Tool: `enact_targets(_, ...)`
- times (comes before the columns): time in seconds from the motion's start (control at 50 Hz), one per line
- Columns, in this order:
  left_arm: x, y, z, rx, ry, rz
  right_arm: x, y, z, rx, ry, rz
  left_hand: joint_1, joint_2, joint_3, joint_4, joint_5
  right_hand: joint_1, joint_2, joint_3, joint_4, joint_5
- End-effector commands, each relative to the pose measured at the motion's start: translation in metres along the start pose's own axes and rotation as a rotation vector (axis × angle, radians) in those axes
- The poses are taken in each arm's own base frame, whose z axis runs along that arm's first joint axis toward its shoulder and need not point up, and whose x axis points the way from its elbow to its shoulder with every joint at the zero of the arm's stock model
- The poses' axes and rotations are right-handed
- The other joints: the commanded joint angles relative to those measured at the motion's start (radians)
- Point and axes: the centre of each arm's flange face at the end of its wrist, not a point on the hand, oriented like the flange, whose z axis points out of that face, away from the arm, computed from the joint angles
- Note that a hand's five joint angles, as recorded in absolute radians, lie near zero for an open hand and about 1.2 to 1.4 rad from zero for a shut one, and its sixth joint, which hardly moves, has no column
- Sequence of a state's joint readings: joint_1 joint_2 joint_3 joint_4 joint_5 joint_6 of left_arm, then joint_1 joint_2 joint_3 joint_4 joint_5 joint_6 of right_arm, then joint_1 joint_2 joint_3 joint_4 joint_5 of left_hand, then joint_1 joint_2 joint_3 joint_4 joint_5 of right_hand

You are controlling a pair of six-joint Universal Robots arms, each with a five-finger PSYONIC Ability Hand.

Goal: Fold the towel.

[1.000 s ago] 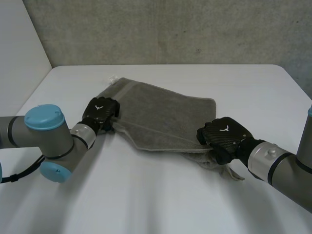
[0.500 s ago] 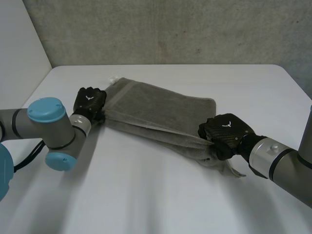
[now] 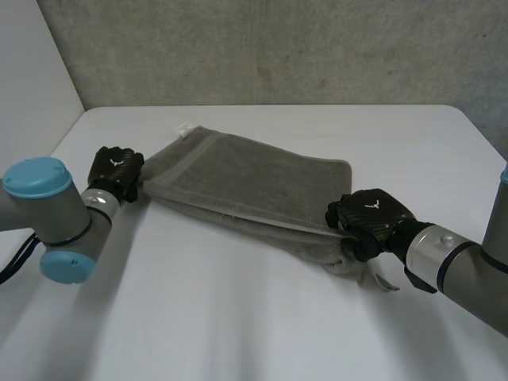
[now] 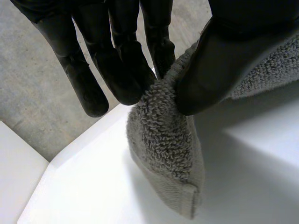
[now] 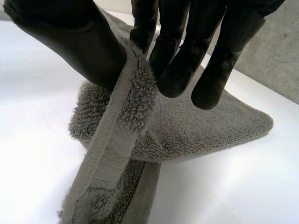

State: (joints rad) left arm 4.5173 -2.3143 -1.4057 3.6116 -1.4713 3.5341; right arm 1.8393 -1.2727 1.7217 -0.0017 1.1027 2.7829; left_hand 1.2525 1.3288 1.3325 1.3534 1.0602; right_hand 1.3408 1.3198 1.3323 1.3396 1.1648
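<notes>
Towel [image 3: 254,186]: grey terry, doubled over, lying slantwise on the white worktop [image 3: 238,333] from far left to near right; a small white tag [image 3: 184,128] sticks out at its far-left corner.
Hidden: the upper layer covers most of the lower one. A rumpled bit pokes out under the right end, and how it lies beneath the palm there is hard to make out. From above both hands show only their backs, the fingers tucked under.
Left hand [image 3: 116,168]: at the towel's left end, back upward. In its wrist view the thumb presses a bunch of terry against the fingers, and the corner hangs from that pinch toward the worktop.
Right hand [image 3: 370,217]: at the near-right end. In its wrist view the thumb clamps the hem band against the fingers, the cloth draping below.
Arms: the left reaches in low from the left, the right from the near right.
</notes>
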Motion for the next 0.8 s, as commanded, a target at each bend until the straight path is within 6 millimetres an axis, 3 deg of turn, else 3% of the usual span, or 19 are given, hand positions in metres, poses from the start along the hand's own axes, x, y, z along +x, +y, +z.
enact_targets(0.02, -0.028, -0.023, -0.010, 0.042, 0.003, -0.001, 0.006, -0.013, -0.002, 0.016, 0.010, 0.000, 0.144, 0.067, 0.064, 0.043, 0.161, 0.056, 0.076, 0.064, 0.057, 0.057)
enact_targets(0.04, -0.028, -0.023, -0.010, 0.042, 0.003, -0.001, 0.009, -0.023, -0.006, 0.029, 0.018, -0.008, 0.144, 0.067, 0.064, 0.043, 0.161, 0.056, 0.076, 0.064, 0.057, 0.057)
enact_targets(0.06, -0.033, -0.037, -0.015, 0.076, 0.013, -0.001, 0.009, -0.023, -0.006, 0.029, 0.019, -0.009, 0.144, 0.067, 0.064, 0.043, 0.161, 0.056, 0.076, 0.064, 0.057, 0.057)
enact_targets(0.08, -0.037, -0.054, -0.021, 0.115, 0.027, -0.001, 0.013, -0.040, -0.014, 0.060, 0.036, -0.025, 0.144, 0.067, 0.064, 0.043, 0.161, 0.056, 0.076, 0.064, 0.057, 0.057)
enact_targets(0.1, -0.037, -0.054, -0.021, 0.116, 0.027, -0.001, 0.013, -0.040, -0.014, 0.061, 0.036, -0.025, 0.144, 0.067, 0.064, 0.043, 0.161, 0.056, 0.076, 0.064, 0.057, 0.057)
enact_targets(0.14, -0.047, -0.094, -0.038, 0.197, 0.037, -0.007, 0.024, -0.073, -0.033, 0.125, 0.073, -0.054, 0.144, 0.067, 0.064, 0.043, 0.161, 0.056, 0.076, 0.064, 0.057, 0.057)
enact_targets(0.16, -0.047, -0.094, -0.038, 0.197, 0.037, -0.007, 0.024, -0.073, -0.033, 0.126, 0.074, -0.054, 0.144, 0.067, 0.064, 0.043, 0.161, 0.056, 0.076, 0.064, 0.057, 0.057)
enact_targets(0.18, -0.053, -0.116, -0.049, 0.237, 0.038, -0.026, 0.029, -0.089, -0.041, 0.155, 0.091, -0.069, 0.144, 0.067, 0.064, 0.043, 0.161, 0.056, 0.076, 0.064, 0.057, 0.057)
enact_targets(0.2, -0.053, -0.116, -0.049, 0.237, 0.038, -0.026, 0.033, -0.104, -0.047, 0.184, 0.105, -0.086, 0.144, 0.067, 0.064, 0.043, 0.161, 0.056, 0.076, 0.064, 0.057, 0.057)
enact_targets(0.24, -0.066, -0.154, -0.068, 0.311, 0.031, -0.091, 0.037, -0.118, -0.052, 0.212, 0.121, -0.102, 0.144, 0.067, 0.064, 0.043, 0.161, 0.056, 0.076, 0.064, 0.057, 0.057)
enact_targets(0.34, -0.077, -0.186, -0.087, 0.383, 0.045, -0.182, 0.042, -0.157, -0.070, 0.272, 0.142, -0.153, 0.144, 0.067, 0.064, 0.043, 0.161, 0.056, 0.076, 0.064, 0.057, 0.057)
enact_targets(0.44, -0.081, -0.184, -0.092, 0.348, 0.061, -0.201, 0.053, -0.173, -0.075, 0.270, 0.167, -0.193, 0.144, 0.067, 0.064, 0.043, 0.161, 0.056, 0.076, 0.064, 0.057, 0.057)
enact_targets(0.52, -0.080, -0.173, -0.087, 0.304, 0.070, -0.212, 0.062, -0.156, -0.044, 0.190, 0.154, -0.244, 0.144, 0.067, 0.064, 0.043, 0.161, 0.056, 0.076, 0.064, 0.057, 0.057)
enact_targets(0.56, -0.076, -0.154, -0.072, 0.247, 0.083, -0.219, 0.063, -0.152, -0.034, 0.176, 0.148, -0.267, 0.144, 0.067, 0.064, 0.043, 0.161, 0.056, 0.076, 0.064, 0.057, 0.057)
enact_targets(0.64, -0.073, -0.138, -0.051, 0.214, 0.092, -0.208, 0.060, -0.145, -0.011, 0.157, 0.124, -0.310, 0.144, 0.067, 0.064, 0.043, 0.161, 0.056, 0.076, 0.064, 0.057, 0.057)
enact_targets(0.68, -0.074, -0.129, -0.026, 0.211, 0.089, -0.186, 0.057, -0.143, 0.019, 0.170, 0.147, -0.374, 0.144, 0.067, 0.064, 0.043, 0.161, 0.056, 0.076, 0.064, 0.057, 0.057)
enact_targets(0.7, -0.074, -0.129, -0.025, 0.211, 0.089, -0.186, 0.057, -0.143, 0.019, 0.170, 0.147, -0.374, 0.144, 0.067, 0.064, 0.043, 0.161, 0.056, 0.076, 0.064, 0.057, 0.057)
enact_targets(0.74, -0.075, -0.131, -0.013, 0.227, 0.083, -0.172, 0.058, -0.154, 0.045, 0.249, 0.223, -0.456, 0.144, 0.067, 0.064, 0.043, 0.161, 0.056, 0.076, 0.064, 0.057, 0.057)
enact_targets(0.8, -0.084, -0.151, 0.009, 0.309, 0.056, -0.155, 0.063, -0.166, 0.055, 0.310, 0.285, -0.494, 0.144, 0.067, 0.064, 0.043, 0.161, 0.056, 0.076, 0.064, 0.057, 0.057)
